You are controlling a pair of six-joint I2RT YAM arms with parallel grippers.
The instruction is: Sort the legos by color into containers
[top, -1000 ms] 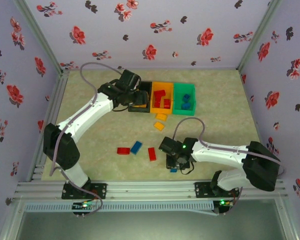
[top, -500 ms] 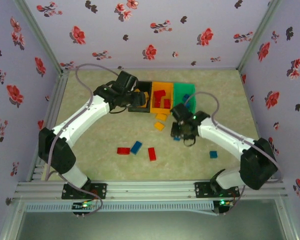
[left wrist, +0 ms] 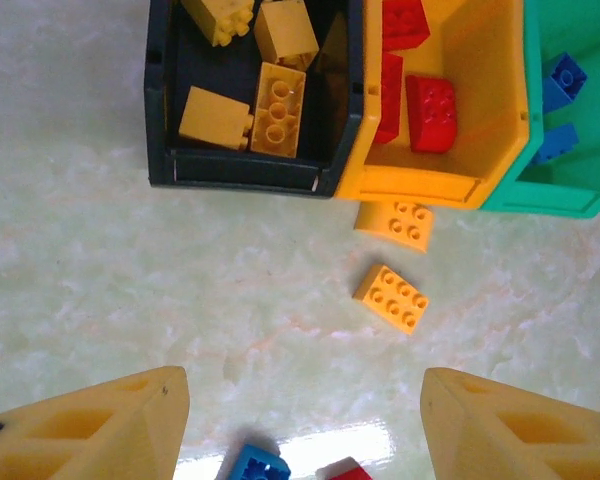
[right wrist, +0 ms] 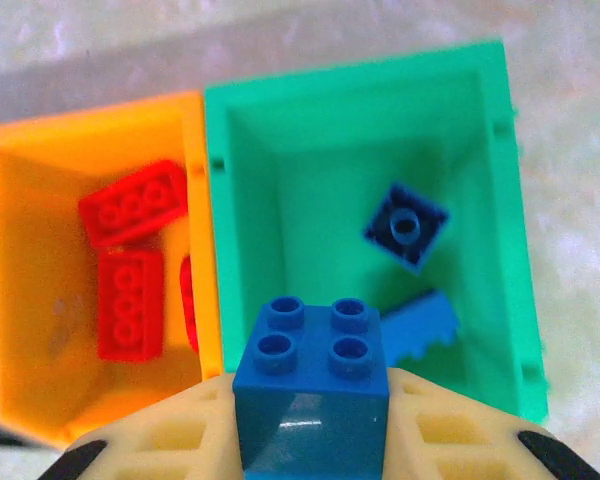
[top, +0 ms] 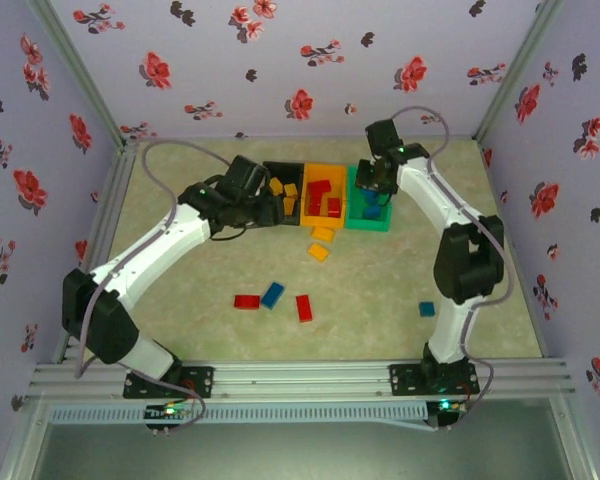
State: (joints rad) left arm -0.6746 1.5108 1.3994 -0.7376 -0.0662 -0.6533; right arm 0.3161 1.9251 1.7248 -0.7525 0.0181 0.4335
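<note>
Holding 1 blue brick clamped in my right gripper, I'm hovering over the green bin at 1 o'clock; next I'm judging a clean release inside. My left gripper is hanging at 11 o'clock, jaws apart, empty.

Black bin, orange bin, green bin, blue brick.

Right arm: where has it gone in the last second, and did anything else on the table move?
The right gripper, shut on a blue brick, swung from the near edge of the table to above the green bin. The left gripper, open and empty, drew back a little from the black bin. The bins and the loose bricks stayed put.
</note>
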